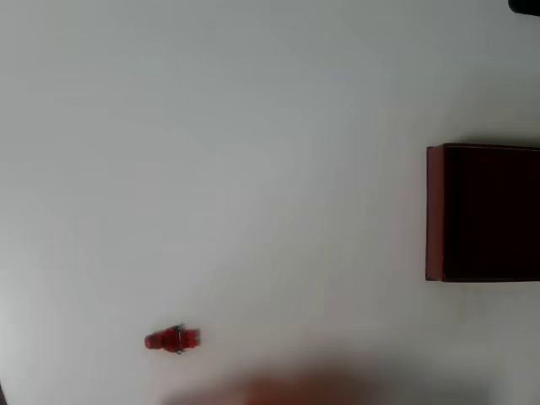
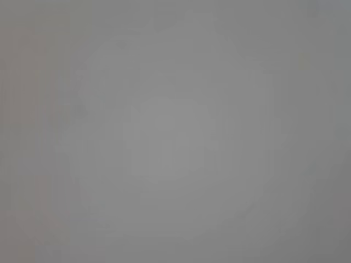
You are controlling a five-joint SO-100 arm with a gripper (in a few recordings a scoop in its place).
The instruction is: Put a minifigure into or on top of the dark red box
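Observation:
The minifigure (image 1: 172, 338), tiny and bright red, lies on its side on the white table at the lower left of the overhead view. The dark red box (image 1: 483, 212) stands at the right edge, with a reddish-brown wall on its left and a very dark inside, partly cut off by the frame. Nothing shows inside the box. A blurred reddish shape (image 1: 291, 393) at the bottom edge, to the right of the minifigure, looks like part of my arm or gripper. Its fingers cannot be made out. The wrist view is a flat grey blur with no object in it.
The white table (image 1: 253, 169) stretches bare between the minifigure and the box. A small dark object (image 1: 526, 5) pokes in at the top right corner.

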